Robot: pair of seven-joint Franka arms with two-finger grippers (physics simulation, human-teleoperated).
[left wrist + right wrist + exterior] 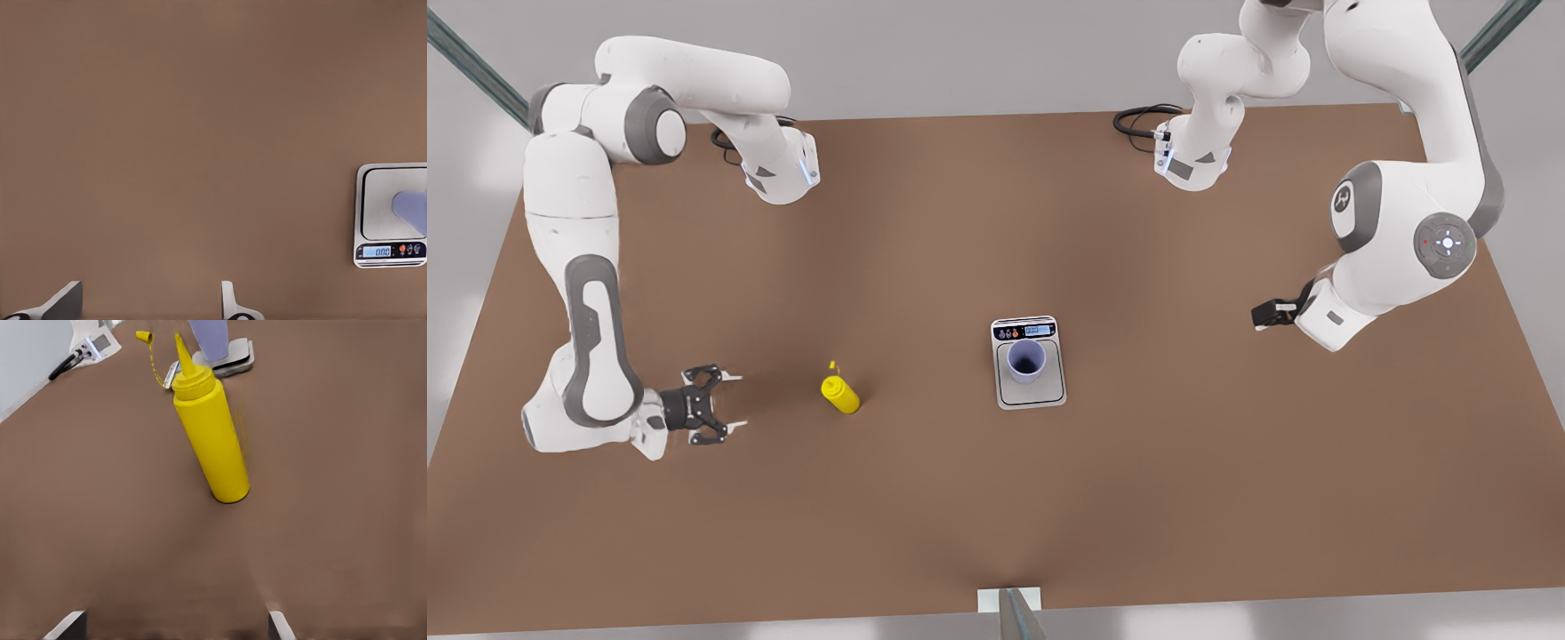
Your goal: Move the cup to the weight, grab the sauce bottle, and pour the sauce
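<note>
As jaws gape, right arm [591, 347] faces sauce bottle [841, 394], left arm [1369, 267] overhangs brown table [1049, 498].

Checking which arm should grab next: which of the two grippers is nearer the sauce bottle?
The right gripper, open, at the front view's left, facing the sauce bottle; the left gripper waits beyond the weight.

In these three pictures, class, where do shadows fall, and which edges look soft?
Front view: the table is unevenly lit, with broad soft shadows, among them by the left-side gripper and at the near edge's middle. Right wrist view: the bottle is crisp, while the scale behind it looks soft. Left wrist view: the cup is cut off at the frame's edge.
</note>
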